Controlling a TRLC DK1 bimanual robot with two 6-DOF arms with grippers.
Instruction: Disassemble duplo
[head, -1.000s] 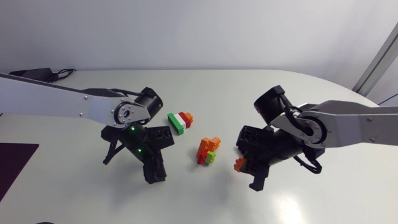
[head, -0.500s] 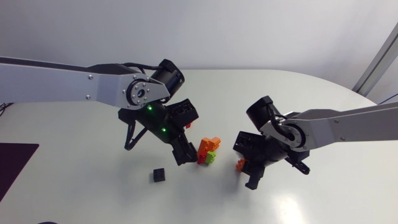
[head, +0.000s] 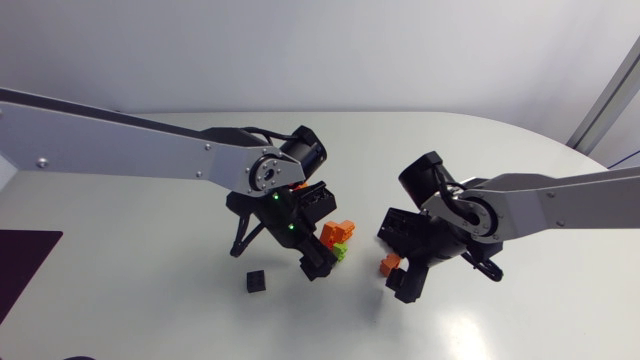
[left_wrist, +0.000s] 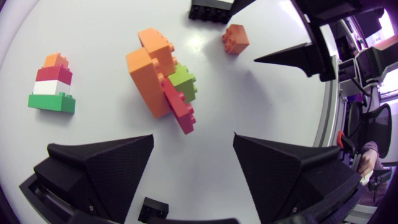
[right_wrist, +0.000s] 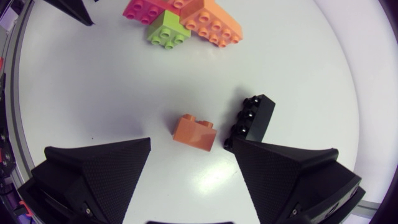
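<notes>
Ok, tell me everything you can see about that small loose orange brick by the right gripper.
The small orange brick is one squat block of glossy plastic, joined to nothing. It lies on the white table at the mouth of the open right gripper, between its fingertips but touching neither. A black brick sits close beside it.

White table (head: 150, 300) holds duplo cluster (head: 340, 235), orange brick (head: 390, 264), black block (head: 256, 282).
</notes>
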